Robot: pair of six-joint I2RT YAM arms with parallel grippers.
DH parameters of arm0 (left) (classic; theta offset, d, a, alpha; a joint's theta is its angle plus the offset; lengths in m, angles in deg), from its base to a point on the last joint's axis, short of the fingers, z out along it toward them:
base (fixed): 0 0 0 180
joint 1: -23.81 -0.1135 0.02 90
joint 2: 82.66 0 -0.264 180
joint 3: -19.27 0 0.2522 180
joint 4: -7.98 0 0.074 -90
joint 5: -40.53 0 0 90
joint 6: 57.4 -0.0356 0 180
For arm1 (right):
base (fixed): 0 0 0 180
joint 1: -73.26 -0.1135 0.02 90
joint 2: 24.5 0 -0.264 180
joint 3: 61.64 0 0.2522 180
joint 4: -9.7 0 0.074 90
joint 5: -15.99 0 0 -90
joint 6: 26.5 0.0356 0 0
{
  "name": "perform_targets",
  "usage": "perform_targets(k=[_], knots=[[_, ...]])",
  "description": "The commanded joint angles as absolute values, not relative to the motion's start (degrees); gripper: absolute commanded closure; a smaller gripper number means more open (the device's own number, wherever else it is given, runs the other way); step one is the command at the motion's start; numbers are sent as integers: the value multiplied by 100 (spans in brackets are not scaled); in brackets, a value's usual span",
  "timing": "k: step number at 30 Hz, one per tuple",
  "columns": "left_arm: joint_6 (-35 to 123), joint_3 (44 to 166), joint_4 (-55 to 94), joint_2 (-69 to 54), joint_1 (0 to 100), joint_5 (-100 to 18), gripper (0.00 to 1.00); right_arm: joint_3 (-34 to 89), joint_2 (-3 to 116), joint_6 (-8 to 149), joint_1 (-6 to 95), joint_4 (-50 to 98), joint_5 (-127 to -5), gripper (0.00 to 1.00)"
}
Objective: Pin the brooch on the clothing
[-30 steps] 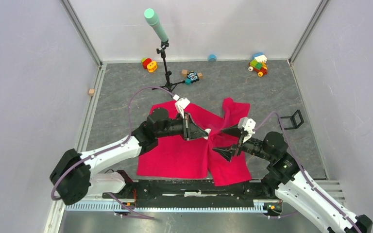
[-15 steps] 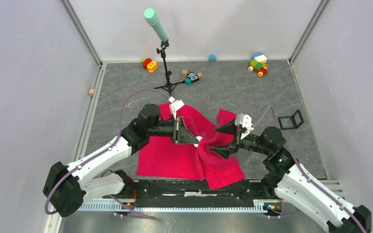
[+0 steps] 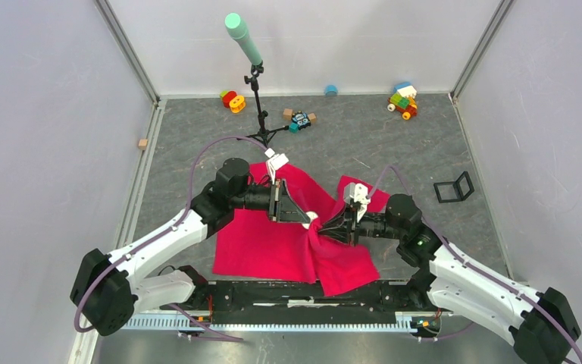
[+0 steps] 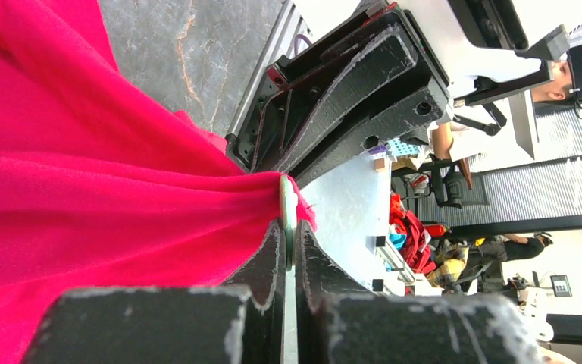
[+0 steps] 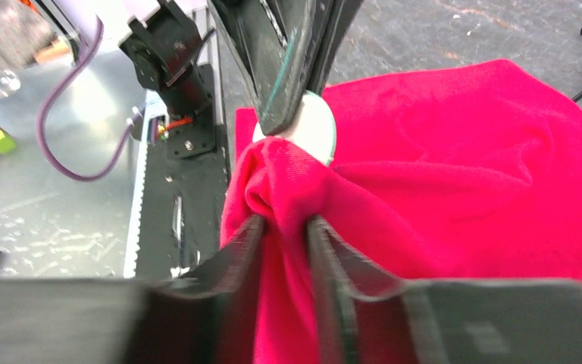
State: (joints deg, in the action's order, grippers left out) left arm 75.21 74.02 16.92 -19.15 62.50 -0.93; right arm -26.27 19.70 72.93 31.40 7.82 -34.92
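The red-pink clothing [image 3: 269, 244] lies rumpled on the grey table between my arms. My left gripper [image 3: 308, 219] is shut on the brooch [image 4: 288, 208], a thin disc seen edge-on between its fingertips and pressed against a raised fold of the clothing [image 4: 83, 197]. In the right wrist view the brooch [image 5: 316, 126] shows its pale round back, just beyond the bunched fabric. My right gripper [image 5: 284, 227] is shut on that bunch of clothing [image 5: 462, 174], directly facing the left gripper [image 5: 292, 61]. The brooch's face is hidden.
A stand with a green-tipped rod [image 3: 256, 83] rises behind the shirt. Toy blocks [image 3: 233, 100], [image 3: 299, 119], [image 3: 403, 100] lie along the back wall. A wooden cube [image 3: 143, 143] sits at the left and a small black frame [image 3: 455, 187] at the right. The arms' base rail [image 3: 295, 303] runs along the front.
My right gripper has moved left towards the left gripper and shut on a fold of the clothing, bunching the right half of the shirt. The left gripper shifted slightly left, still holding the brooch.
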Motion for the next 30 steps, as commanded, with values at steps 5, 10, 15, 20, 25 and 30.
perform_targets(k=[5, 10, 15, 20, 25, 30], knots=[[7555, 7707, 1299, -1959, 6070, 298, 98, -2661, 2005, 6886, 3055, 1380, -3727, 95], [7179, 7732, 1444, -1895, 6063, 668, 98, -2606, 1698, 7037, 3055, 1263, -3818, 51], [6542, 7711, 1705, -2152, 6064, 1032, 98, -2700, 1305, 7471, 3061, 523, -3662, 21], [6260, 7621, 1752, -2427, 6072, 1217, 98, -2782, 1456, 8291, 3064, -566, -3221, 15], [6196, 7607, 1754, -2475, 6104, 1259, 98, -2846, 2027, 9149, 3040, -1565, -2979, 24], [6177, 7592, 1756, -2472, 6134, 1263, 98, -3023, 2478, 9874, 2896, -2615, -2927, 43]])
